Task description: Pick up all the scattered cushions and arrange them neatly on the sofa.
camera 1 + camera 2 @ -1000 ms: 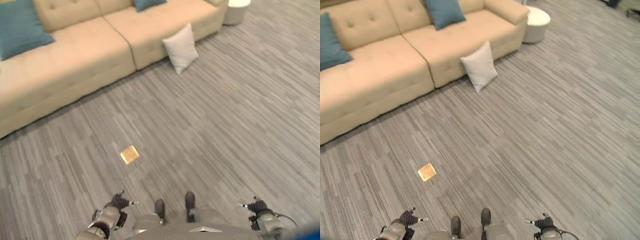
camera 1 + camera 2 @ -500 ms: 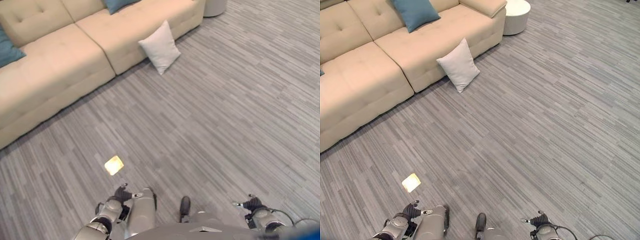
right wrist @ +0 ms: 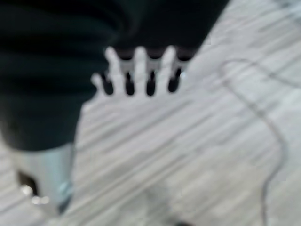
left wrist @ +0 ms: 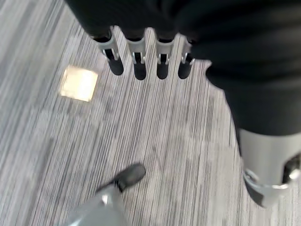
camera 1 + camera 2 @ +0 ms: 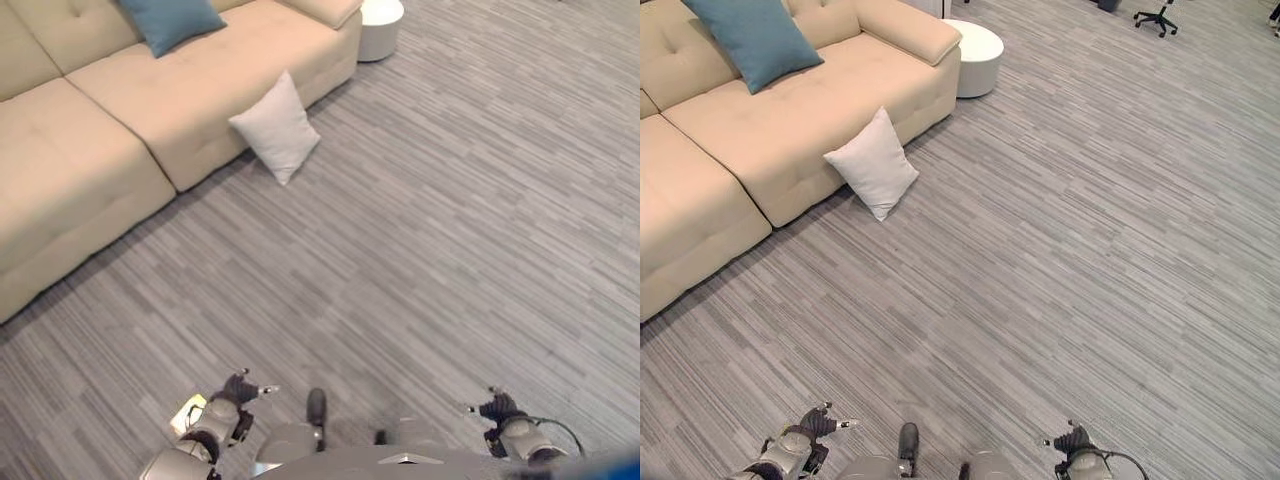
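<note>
Fingers (image 4: pixel 136 66) on both hands are hanging relaxed, holding nothing; we are noting the white cushion (image 5: pixel 872 171) leaning against the sofa (image 5: pixel 790 125), far ahead, nearer our left hand (image 5: pixel 228 405) than right hand (image 5: pixel 503 417).

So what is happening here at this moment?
The robot stands on the grey floor, facing a beige sofa. Both hands are empty and open: the left hand and the right hand hang low at its sides. A white cushion leans on the floor against the sofa front, not yet picked up. A teal cushion already sits on the sofa.
</note>
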